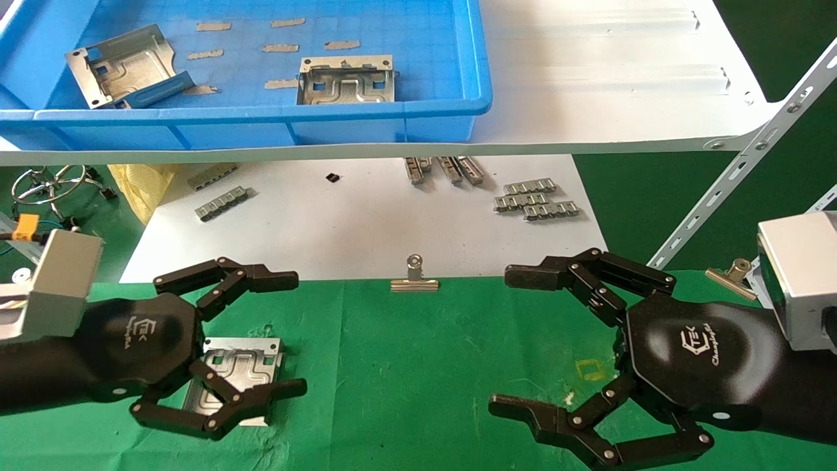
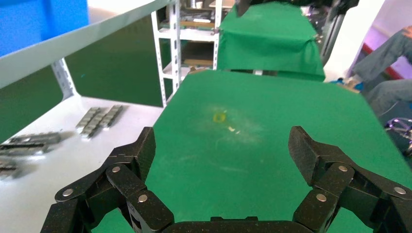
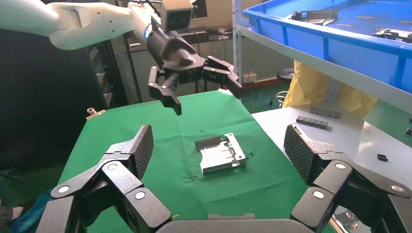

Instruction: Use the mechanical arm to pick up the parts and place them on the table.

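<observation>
One silver stamped part point(image 1: 239, 366) lies flat on the green-cloth table point(image 1: 418, 366); it also shows in the right wrist view point(image 3: 221, 156). My left gripper point(image 1: 291, 333) is open and empty, and in the right wrist view point(image 3: 203, 91) it hangs above the part without touching it. My right gripper point(image 1: 507, 340) is open and empty over the table's right side, facing the left one. Two more parts point(image 1: 121, 65) point(image 1: 346, 80) lie in the blue bin point(image 1: 261, 112) on the upper shelf. The left wrist view shows its own open fingers point(image 2: 143, 150) over green cloth point(image 2: 262, 145).
The bin stands on a white shelf board point(image 1: 588, 98) with a slanted metal brace point(image 1: 739, 170) at right. A lower white board point(image 1: 353, 229) carries small grey ridged strips point(image 1: 536, 199). A silver binder clip point(image 1: 414, 278) sits at the cloth's far edge. A yellow square mark point(image 1: 592, 369) lies near my right gripper.
</observation>
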Motion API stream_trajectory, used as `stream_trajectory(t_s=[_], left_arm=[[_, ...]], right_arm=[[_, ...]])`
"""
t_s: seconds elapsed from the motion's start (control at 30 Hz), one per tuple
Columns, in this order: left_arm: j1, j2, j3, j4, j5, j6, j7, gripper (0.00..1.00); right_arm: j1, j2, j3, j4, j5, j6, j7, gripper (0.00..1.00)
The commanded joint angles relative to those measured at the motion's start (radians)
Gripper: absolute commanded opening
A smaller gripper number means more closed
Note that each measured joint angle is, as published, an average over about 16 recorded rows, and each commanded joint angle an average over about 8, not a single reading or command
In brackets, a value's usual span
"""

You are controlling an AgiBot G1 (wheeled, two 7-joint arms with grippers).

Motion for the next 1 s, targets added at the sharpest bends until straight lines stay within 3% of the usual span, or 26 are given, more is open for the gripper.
stream_trajectory(t_s=[0.03, 0.63, 1.0], left_arm=[[0.015, -0.004, -0.019, -0.028, -0.006, -0.003, -0.018, 1.0], [0.141, -0.035, -0.177, -0.263, -0.057, -0.028, -0.168, 1.0], [0.147, -0.037, -0.184, -0.272, -0.062, -0.031, -0.172, 1.0]], right_arm=[[0.0, 0.0, 0.0, 0.0, 0.0, 0.0, 0.0, 1.0], [0.0, 0.0, 0.0, 0.0, 0.0, 0.0, 0.0, 1.0], [0.0, 0.0, 0.0, 0.0, 0.0, 0.0, 0.0, 1.0]])
